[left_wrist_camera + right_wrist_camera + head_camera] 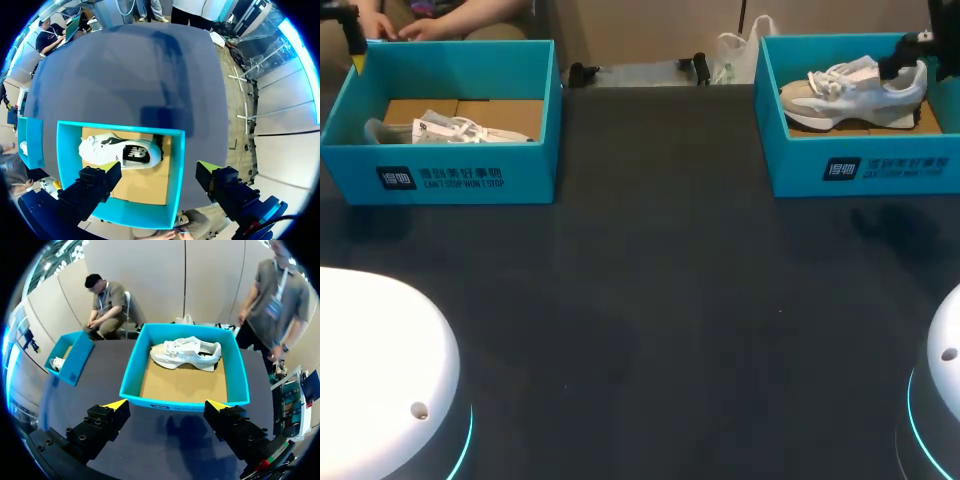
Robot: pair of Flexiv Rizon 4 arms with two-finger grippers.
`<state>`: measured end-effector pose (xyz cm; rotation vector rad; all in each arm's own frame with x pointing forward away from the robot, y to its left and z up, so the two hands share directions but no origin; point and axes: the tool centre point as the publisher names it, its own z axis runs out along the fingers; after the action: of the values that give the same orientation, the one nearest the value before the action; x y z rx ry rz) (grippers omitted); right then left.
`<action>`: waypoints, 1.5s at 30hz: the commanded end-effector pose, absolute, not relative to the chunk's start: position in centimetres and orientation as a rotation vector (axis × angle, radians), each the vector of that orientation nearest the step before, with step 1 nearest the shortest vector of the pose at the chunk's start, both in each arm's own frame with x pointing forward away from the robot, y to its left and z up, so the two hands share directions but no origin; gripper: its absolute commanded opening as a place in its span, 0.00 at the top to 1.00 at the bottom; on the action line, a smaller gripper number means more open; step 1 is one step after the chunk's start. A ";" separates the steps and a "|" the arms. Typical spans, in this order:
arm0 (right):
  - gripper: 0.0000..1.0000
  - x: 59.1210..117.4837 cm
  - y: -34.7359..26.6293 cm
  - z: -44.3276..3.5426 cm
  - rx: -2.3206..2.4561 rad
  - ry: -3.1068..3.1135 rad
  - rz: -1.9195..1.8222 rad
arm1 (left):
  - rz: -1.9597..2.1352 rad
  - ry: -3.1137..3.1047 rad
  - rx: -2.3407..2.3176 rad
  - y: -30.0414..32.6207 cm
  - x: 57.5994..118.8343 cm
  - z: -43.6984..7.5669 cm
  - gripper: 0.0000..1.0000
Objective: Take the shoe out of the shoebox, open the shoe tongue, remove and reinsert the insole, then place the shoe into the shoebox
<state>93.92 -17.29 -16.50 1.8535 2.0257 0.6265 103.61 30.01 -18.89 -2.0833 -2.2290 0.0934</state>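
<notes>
Teal left shoebox (pixel 525 160) holds one white shoe (pixel 450 130), right shoebox (pixel 800 165) a second shoe (pixel 855 92); both pairs of jaws stand apart.

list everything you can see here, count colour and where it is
table: one, dark grey, under everything
shoeboxes: two, teal, open, far left and far right of the table
shoes: two, white and grey, one upright in the left box, one upright in the right box
arm bases: two, white, near corners
left tool: one, yellow tips, open, above the left box
right tool: one, yellow tips, open, right box ahead of it
</notes>
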 end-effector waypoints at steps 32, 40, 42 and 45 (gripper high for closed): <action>0.00 105.2 -23.4 -20.5 2.042 1.958 0.263 | 0.090 -2.228 -2.082 30.0 103.6 -18.8 0.00; 0.00 108.9 -25.9 -21.6 2.142 1.874 0.159 | 0.090 -2.228 -2.082 30.0 103.6 -18.8 0.00; 0.00 109.7 -26.4 -22.0 2.146 1.861 0.096 | 0.090 -2.228 -2.082 30.0 103.6 -18.8 0.00; 0.00 110.9 -27.0 -22.4 2.131 1.860 0.060 | 0.090 -2.228 -2.082 30.0 103.6 -18.8 0.00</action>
<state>108.19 -27.05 -22.20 2.0859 1.8339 0.1537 103.60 30.00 -18.89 -2.0835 -2.2289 0.0932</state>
